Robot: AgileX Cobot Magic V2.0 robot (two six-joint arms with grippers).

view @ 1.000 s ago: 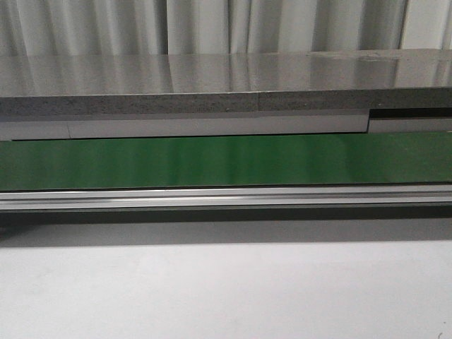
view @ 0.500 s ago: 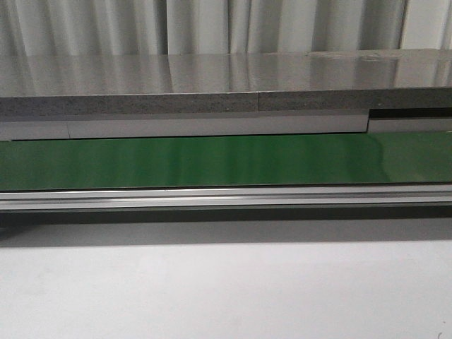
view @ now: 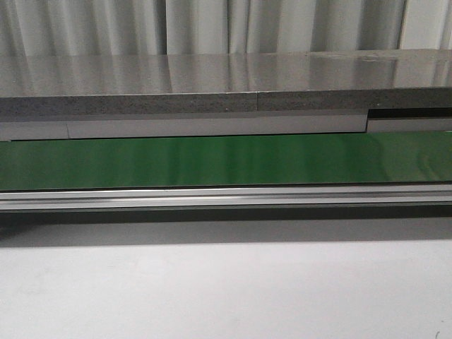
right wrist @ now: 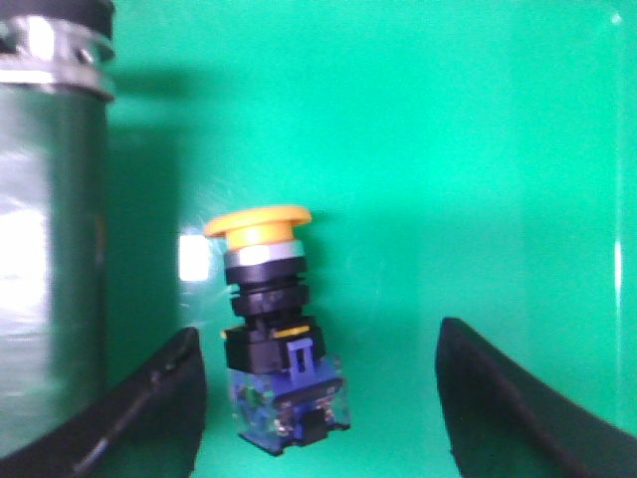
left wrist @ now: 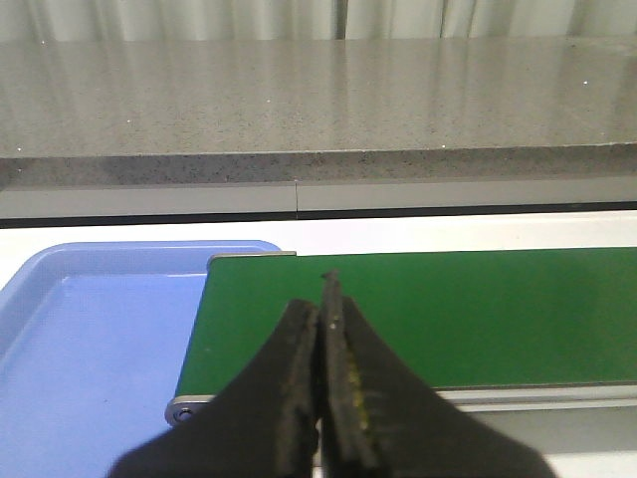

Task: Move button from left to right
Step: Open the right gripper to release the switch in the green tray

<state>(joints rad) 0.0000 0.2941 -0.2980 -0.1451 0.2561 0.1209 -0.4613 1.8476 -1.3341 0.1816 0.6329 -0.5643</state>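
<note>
The button [right wrist: 271, 329] lies on a green surface [right wrist: 448, 149] in the right wrist view, its yellow-orange cap away from the fingers and its black and blue body toward them. My right gripper [right wrist: 318, 344] is open, with the button between the fingers, closer to one finger [right wrist: 159, 398] and touching neither. My left gripper [left wrist: 318, 294] is shut and empty over the near end of the green conveyor belt [left wrist: 478, 309]. Neither gripper nor the button shows in the front view.
A blue tray [left wrist: 90, 339] sits beside the belt's end. A shiny metal cylinder [right wrist: 50, 249] stands close beside the button. The front view shows the green belt [view: 212, 161], its aluminium rail [view: 212, 198], a grey counter [view: 212, 78] behind and a white table [view: 226, 289] in front.
</note>
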